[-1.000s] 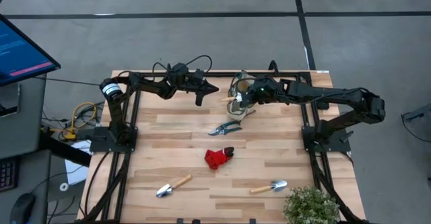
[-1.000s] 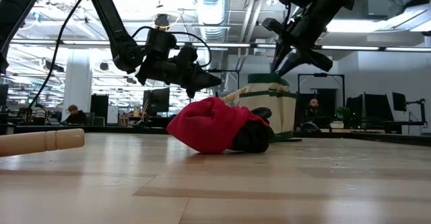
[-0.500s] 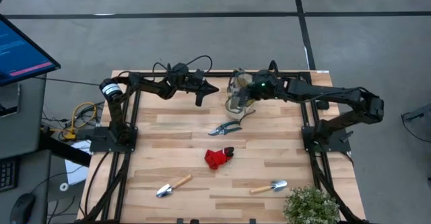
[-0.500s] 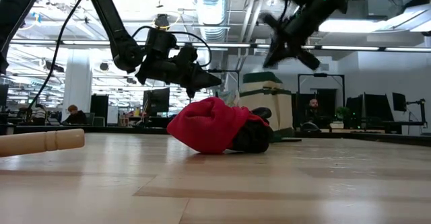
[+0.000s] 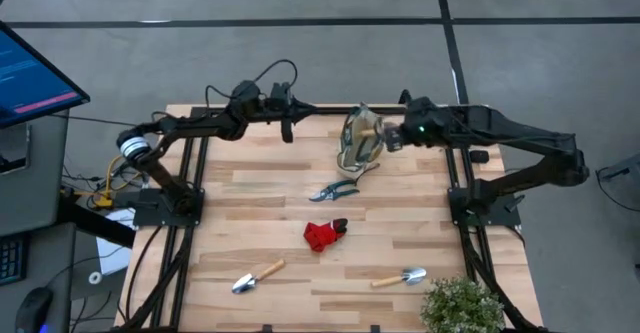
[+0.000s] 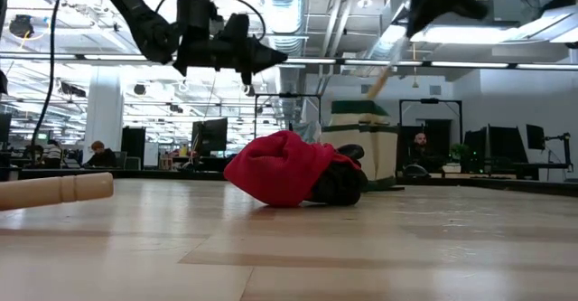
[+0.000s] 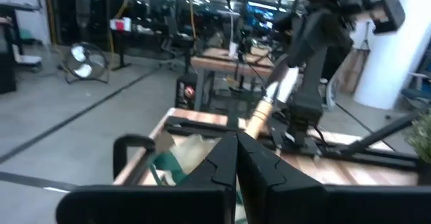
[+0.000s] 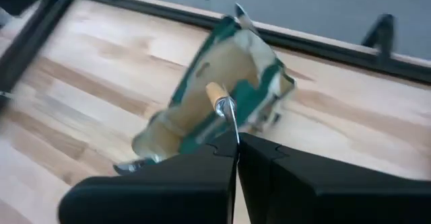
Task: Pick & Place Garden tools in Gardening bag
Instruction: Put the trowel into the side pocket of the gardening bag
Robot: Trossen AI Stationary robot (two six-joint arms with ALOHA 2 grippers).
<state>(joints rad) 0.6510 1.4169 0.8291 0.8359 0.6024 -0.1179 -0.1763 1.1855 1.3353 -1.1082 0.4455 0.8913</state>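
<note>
The beige gardening bag (image 5: 352, 145) with green trim stands at the table's far middle; it also shows in the right wrist view (image 8: 202, 116) and the low view (image 6: 363, 145). My right gripper (image 5: 393, 136) is just right of the bag and above it, shut on a silver hand tool with a light wooden handle (image 8: 216, 93). My left gripper (image 5: 288, 125) is shut and empty, raised near the far edge left of the bag. Teal pruning shears (image 5: 333, 190), a red-and-black glove (image 5: 325, 234) and two trowels (image 5: 257, 276) (image 5: 400, 277) lie on the table. My right gripper pinches the tool's metal blade (image 8: 232, 122) between its two fingers; much of the blade shows between the fingers and the handle. The wooden handle (image 6: 379, 77) points away from the fingers and slants down over the bag's open top. The tool is lifted clear of the table.
A leafy potted plant (image 5: 462, 306) stands at the near right corner. In the low view the glove (image 6: 293, 168) lies in front of the bag and a trowel handle (image 6: 54, 190) lies at the left. Bare wood shows between the shears and the left arm.
My right gripper has gone up and toward the table's right edge with the tool, whose handle now hangs slanted above the bag instead of sticking out at its left side. My left gripper has risen and drawn back toward the far left.
</note>
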